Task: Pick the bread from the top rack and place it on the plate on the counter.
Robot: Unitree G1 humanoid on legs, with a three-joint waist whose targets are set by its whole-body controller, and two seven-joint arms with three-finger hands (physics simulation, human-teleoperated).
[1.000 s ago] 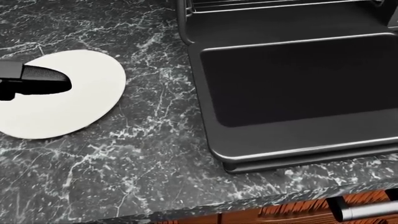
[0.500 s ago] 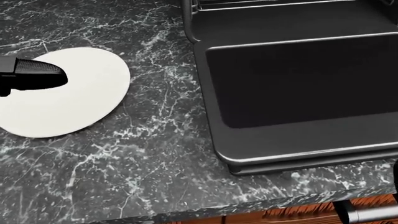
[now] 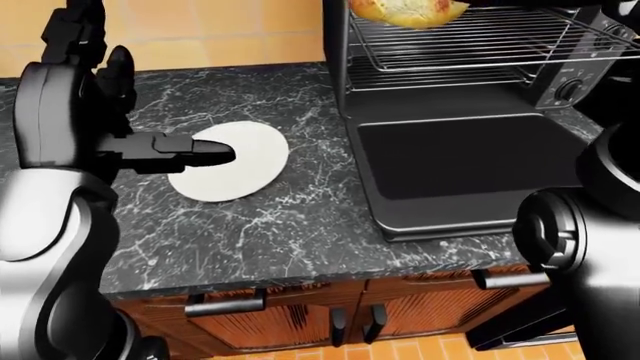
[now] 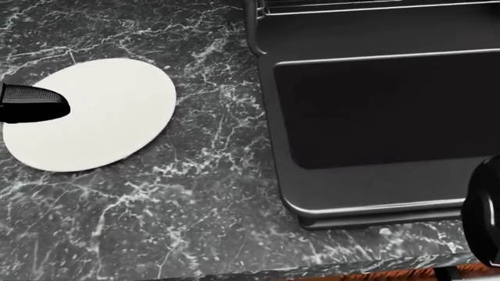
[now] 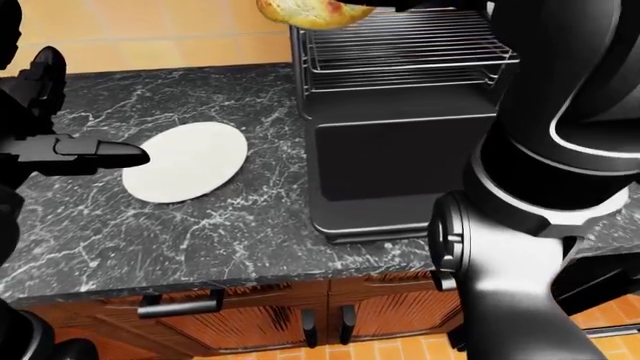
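Observation:
The bread, a golden flat piece, hangs at the top edge of the left-eye view, in front of the toaster oven's wire rack and past its left post. My right hand is at the bread, mostly cut off by the top edge; it appears shut on the bread. The white round plate lies on the dark marble counter, left of the oven. My left hand is open, one finger stretched out over the plate's left edge.
The oven's black door lies folded down flat on the counter, right of the plate. My right arm fills the right side of the right-eye view. Wooden cabinet doors sit below the counter edge.
The head view has shifted, so the plate and oven door sit further right in it. My left finger now covers less of the plate. My right arm's dark shape enters at lower right.

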